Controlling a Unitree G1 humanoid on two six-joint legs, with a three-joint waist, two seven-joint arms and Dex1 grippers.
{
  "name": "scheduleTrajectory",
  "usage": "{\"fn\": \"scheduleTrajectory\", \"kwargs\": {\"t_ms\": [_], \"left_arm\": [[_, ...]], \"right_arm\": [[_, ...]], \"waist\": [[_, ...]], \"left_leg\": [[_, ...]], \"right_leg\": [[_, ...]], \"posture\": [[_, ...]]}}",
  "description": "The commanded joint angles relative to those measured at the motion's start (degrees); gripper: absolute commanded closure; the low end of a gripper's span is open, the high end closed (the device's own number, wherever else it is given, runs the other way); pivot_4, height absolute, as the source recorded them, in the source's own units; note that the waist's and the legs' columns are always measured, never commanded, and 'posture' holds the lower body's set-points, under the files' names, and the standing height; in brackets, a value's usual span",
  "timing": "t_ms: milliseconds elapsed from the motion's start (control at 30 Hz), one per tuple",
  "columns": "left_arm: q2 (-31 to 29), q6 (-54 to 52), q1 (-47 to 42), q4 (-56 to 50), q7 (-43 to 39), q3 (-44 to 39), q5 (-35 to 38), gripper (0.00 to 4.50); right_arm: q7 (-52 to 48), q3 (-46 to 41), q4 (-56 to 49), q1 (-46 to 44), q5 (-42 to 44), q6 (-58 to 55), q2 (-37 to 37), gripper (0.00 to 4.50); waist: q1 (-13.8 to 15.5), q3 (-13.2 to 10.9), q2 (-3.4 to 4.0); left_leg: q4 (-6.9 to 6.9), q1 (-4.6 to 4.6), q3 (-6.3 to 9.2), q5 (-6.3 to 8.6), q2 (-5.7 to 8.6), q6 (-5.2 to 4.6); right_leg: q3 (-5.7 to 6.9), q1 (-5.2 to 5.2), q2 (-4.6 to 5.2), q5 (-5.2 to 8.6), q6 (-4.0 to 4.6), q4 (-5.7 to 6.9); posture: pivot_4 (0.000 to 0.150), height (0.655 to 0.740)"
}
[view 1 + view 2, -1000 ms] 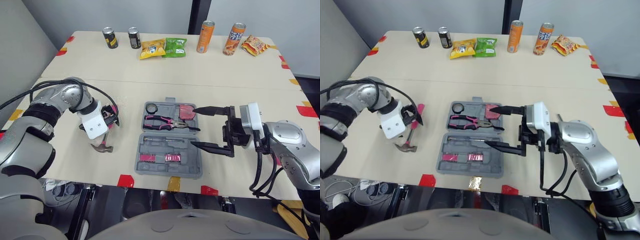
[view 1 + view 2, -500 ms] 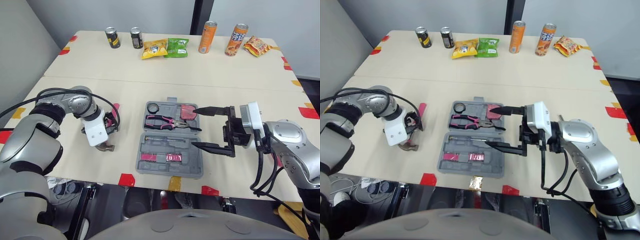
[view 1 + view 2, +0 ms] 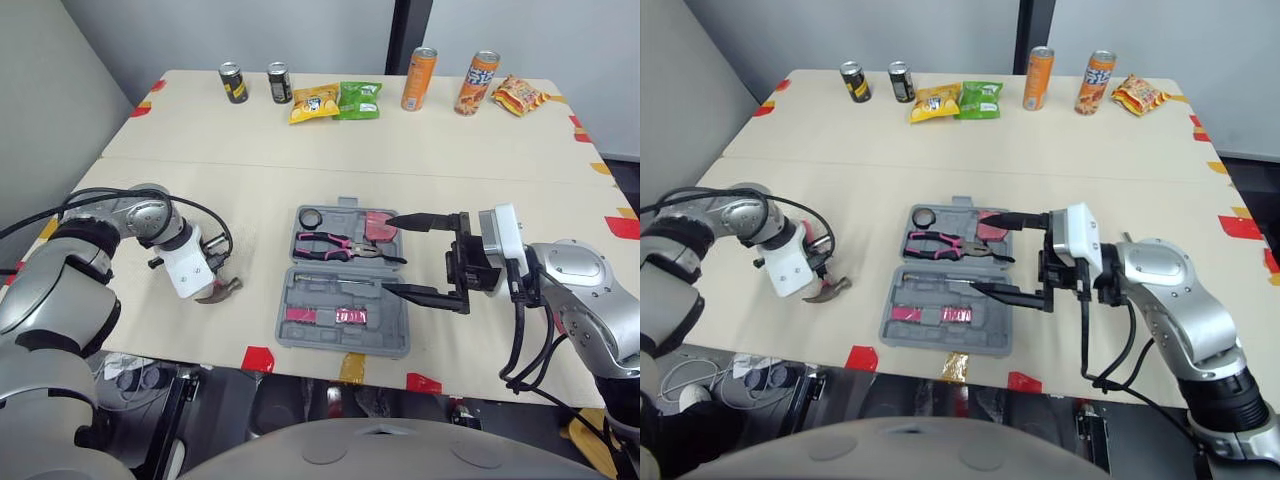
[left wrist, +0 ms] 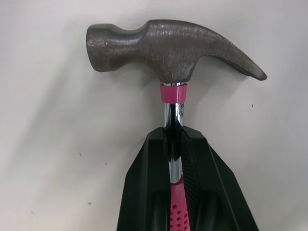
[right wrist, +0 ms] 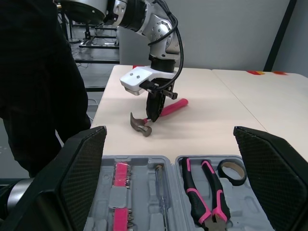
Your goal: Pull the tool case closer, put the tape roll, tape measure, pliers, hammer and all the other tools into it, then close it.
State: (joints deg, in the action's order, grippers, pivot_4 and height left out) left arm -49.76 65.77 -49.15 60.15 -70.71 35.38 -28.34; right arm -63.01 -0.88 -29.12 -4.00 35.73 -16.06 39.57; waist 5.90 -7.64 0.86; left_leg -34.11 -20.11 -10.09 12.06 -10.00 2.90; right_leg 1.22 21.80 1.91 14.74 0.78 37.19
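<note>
Grip on the hammer (image 4: 175,48) is now established: the shaft is pinched just below the head by the left claw (image 4: 174,138), which stood farther up the handle a second ago. Transfer rightward into the open tool case (image 3: 340,342) is thereby enabled. The right claw (image 3: 388,254) is held spread wide beside that case.

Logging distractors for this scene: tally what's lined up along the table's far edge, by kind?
Short dark cans: 2
Tall orange cans: 2
Snack bags: 3
Total: 7
</note>
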Motion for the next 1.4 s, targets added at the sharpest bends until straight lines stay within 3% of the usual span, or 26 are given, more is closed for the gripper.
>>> {"fn": "scheduleTrajectory", "kwargs": {"t_ms": [33,167,333,500,667,800,1000,1067,1267,1400], "left_arm": [[-3.0,-22.2,8.6,-9.6,-12.7,-8.3,17.5,4.48],[-7.5,-54.9,20.6,-30.5,-12.7,-18.2,27.8,4.48],[-8.2,-87.4,33.2,-50.9,-3.2,-29.3,34.8,4.48],[-1.0,-112.1,40.2,-65.5,12.3,-40.6,39.9,4.48],[7.4,-136.3,39.4,-75.6,26.0,-44.0,40.7,4.48],[14.1,-140.9,36.9,-75.3,32.6,-45.7,41.2,4.48],[18.7,-140.3,36.1,-72.9,39.4,-45.3,40.7,4.48],[18.9,-137.9,37.8,-73.8,40.0,-45.7,40.9,3.58],[20.8,-125.3,46.2,-81.0,41.5,-48.2,41.8,1.54],[24.3,-117.5,50.5,-83.5,45.3,-48.6,40.8,1.54]], "right_arm": [[0.2,-0.3,-1.1,0.1,0.0,1.1,-0.2,0.00],[0.3,0.0,-1.0,0.2,-0.3,1.4,-0.6,0.00],[0.4,0.5,-1.0,0.0,-0.3,1.5,-0.8,0.00],[0.3,0.5,-0.9,-0.2,0.0,1.5,-0.6,0.00],[0.1,0.1,-1.5,0.4,0.4,1.3,-0.2,0.00],[-0.1,-0.5,-2.4,0.7,1.7,0.7,0.3,0.00],[-0.2,-2.3,-4.0,2.2,2.7,0.8,1.4,0.00],[0.1,-3.1,-4.7,3.5,2.9,0.6,1.8,0.00],[1.6,-6.0,-6.7,7.1,4.8,0.0,2.5,0.00],[2.0,-7.4,-7.2,7.6,6.3,-0.7,3.0,0.00]], "waist": [[-0.4,0.0,-0.06],[-0.9,-0.3,-0.52],[-1.5,-0.5,-0.76],[-1.8,-0.5,-0.77],[-1.9,-0.5,-0.77],[-2.1,-0.5,-0.78],[-1.9,-0.5,-0.75],[-1.9,-0.5,-0.75],[-2.3,-0.5,-0.76],[-2.7,-0.5,-0.77]], "left_leg": [[0.03,-0.02,-0.04,0.04,-0.01,0.07],[0.03,-0.11,-0.04,0.08,-0.06,0.16],[0.04,-0.24,-0.05,0.05,-0.06,0.10],[0.05,-0.51,0.00,-0.06,-0.06,-0.11],[-0.08,-0.82,0.17,-0.09,-0.06,-0.21],[-0.08,-0.88,0.24,-0.09,-0.06,-0.23],[-0.10,-0.91,0.35,-0.13,-0.06,-0.32],[-0.10,-0.91,0.36,-0.13,-0.05,-0.34],[-0.07,-0.92,0.43,-0.13,-0.06,-0.36],[-0.06,-1.00,0.48,-0.12,-0.07,-0.37]], "right_leg": [[-0.03,0.07,-0.02,0.03,0.05,0.02],[-0.02,0.19,-0.05,0.34,0.58,0.05],[-0.02,0.21,-0.07,0.35,0.61,-0.12],[0.05,0.27,-0.07,0.36,0.62,-0.30],[0.21,0.31,-0.06,0.34,0.62,-0.38],[0.28,0.31,-0.06,0.34,0.62,-0.40],[0.36,0.29,-0.06,0.32,0.59,-0.40],[0.37,0.28,-0.06,0.31,0.58,-0.41],[0.42,0.26,-0.07,0.30,0.56,-0.50],[0.46,0.26,-0.07,0.28,0.52,-0.64]], "posture": [[0.150,0.7400],[0.150,0.7400],[0.150,0.7400],[0.150,0.7400],[0.150,0.7400],[0.150,0.7400],[0.150,0.7400],[0.150,0.7400],[0.150,0.7400],[0.150,0.7400]]}}
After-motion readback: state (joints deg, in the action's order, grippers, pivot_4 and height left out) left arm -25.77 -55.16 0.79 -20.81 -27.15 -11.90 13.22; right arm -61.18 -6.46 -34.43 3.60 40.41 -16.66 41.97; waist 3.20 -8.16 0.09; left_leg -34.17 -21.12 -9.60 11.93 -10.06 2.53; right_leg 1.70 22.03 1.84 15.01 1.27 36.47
